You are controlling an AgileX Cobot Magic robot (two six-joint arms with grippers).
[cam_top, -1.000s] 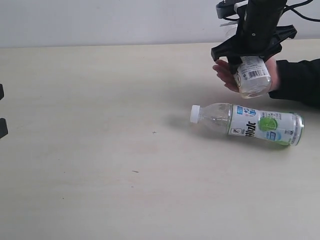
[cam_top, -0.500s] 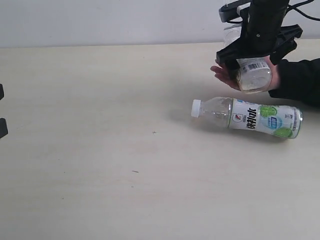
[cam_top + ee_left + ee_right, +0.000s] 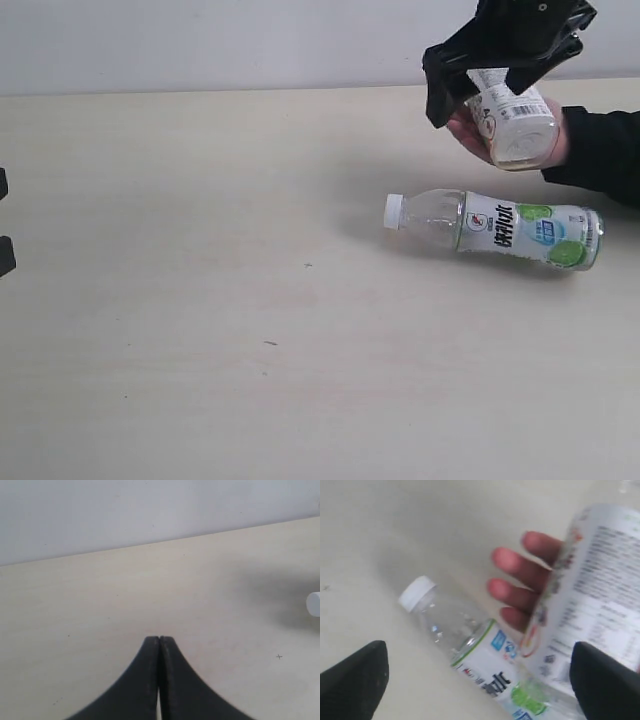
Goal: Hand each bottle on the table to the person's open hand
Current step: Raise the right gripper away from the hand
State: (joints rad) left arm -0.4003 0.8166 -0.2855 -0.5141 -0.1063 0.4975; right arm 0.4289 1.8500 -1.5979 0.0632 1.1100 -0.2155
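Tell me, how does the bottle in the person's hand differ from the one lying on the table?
The white-labelled bottle rests in the person's hand, off the table; the green-labelled bottle lies on its side on the tabletop. The held one's label is white with small dark print; the other's carries green shapes and bold lettering. The green-labelled bottle's white cap shows, while the held one's cap is hidden behind the open right gripper. Both are clear plastic.

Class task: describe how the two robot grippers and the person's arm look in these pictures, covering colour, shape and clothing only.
Both grippers are matte black. The left gripper has two smooth curved fingers tapering to narrow tips. The right gripper is broad and angular, with rounded finger ends. The person's hand emerges from a black long sleeve.
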